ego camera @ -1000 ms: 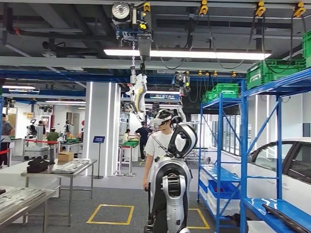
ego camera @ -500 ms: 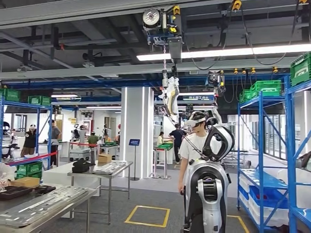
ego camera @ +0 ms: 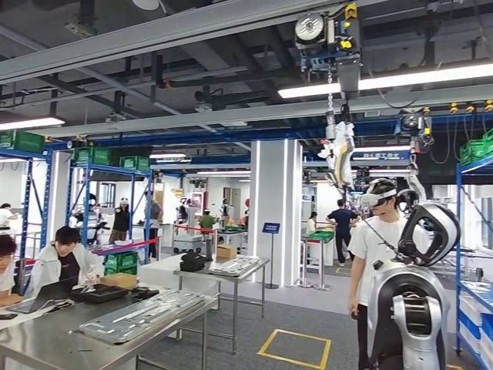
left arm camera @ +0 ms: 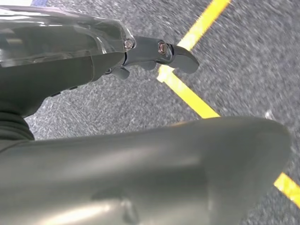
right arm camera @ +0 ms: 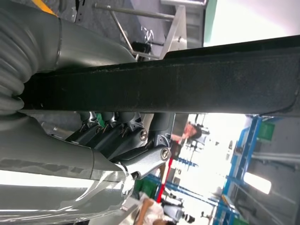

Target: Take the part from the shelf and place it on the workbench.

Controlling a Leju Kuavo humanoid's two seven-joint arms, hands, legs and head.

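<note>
Across the workshop floor, near the front left, a steel workbench (ego camera: pixel 69 339) carries a long silvery panel (ego camera: pixel 145 314) and a couple of dark trays (ego camera: pixel 105 294), and a person in a white coat (ego camera: pixel 62 266) sits at its far side behind a laptop. Beyond it stands a second table (ego camera: pixel 233 274) with a dark bag and another pale panel on it. Blue shelving (ego camera: pixel 87 193) holding green crates lines the left background, and the edge of another blue shelf (ego camera: pixel 474 293) shows at the far right. A second humanoid robot (ego camera: pixel 416 308) stands at the right, with a person in a white shirt and headset (ego camera: pixel 372 254) just beside it. The right hand (right arm camera: pixel 116 133) holds the part (right arm camera: pixel 169 79), a long flat dark piece lying across the palm, with the thick grey thumb on one face and the darker fingers (right arm camera: pixel 106 129) curled against the other. The left hand (left arm camera: pixel 106 56) hangs above grey carpet crossed by yellow floor tape (left arm camera: pixel 183 91); one dark finger (left arm camera: pixel 173 51) sticks out straight with nothing in it, and I cannot tell how the other fingers lie.
</note>
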